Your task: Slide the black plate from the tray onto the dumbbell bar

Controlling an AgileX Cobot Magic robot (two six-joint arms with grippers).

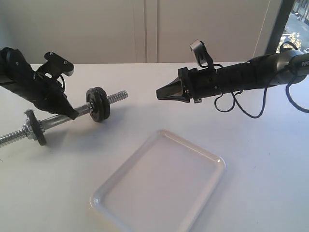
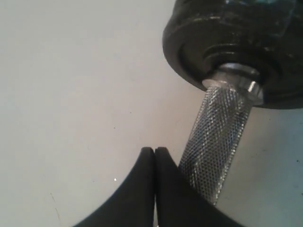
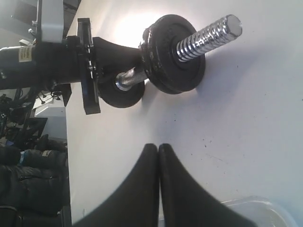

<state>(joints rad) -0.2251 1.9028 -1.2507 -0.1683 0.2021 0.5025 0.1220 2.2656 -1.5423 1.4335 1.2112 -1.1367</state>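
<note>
The dumbbell bar (image 1: pixel 60 121) lies on the white table at the left, chrome with a knurled middle (image 2: pixel 215 142). A black plate (image 1: pixel 98 104) sits on it inboard of the threaded right end (image 3: pixel 208 35), pressed against a second dark disc (image 3: pixel 156 42). The white tray (image 1: pixel 212 157) at the front centre holds nothing. My left gripper (image 1: pixel 72 115) is shut, its tips (image 2: pixel 154 150) right beside the knurled rod with nothing between them. Hovering to the right of the bar's threaded end, my right gripper (image 1: pixel 158 93) is shut and holds nothing (image 3: pixel 157 146).
Another dark disc (image 1: pixel 35 126) with a silver collar nut sits near the bar's left threaded end. A loose black cable (image 1: pixel 241 104) hangs under the right arm. A corner of the tray (image 3: pixel 258 208) shows in the right wrist view.
</note>
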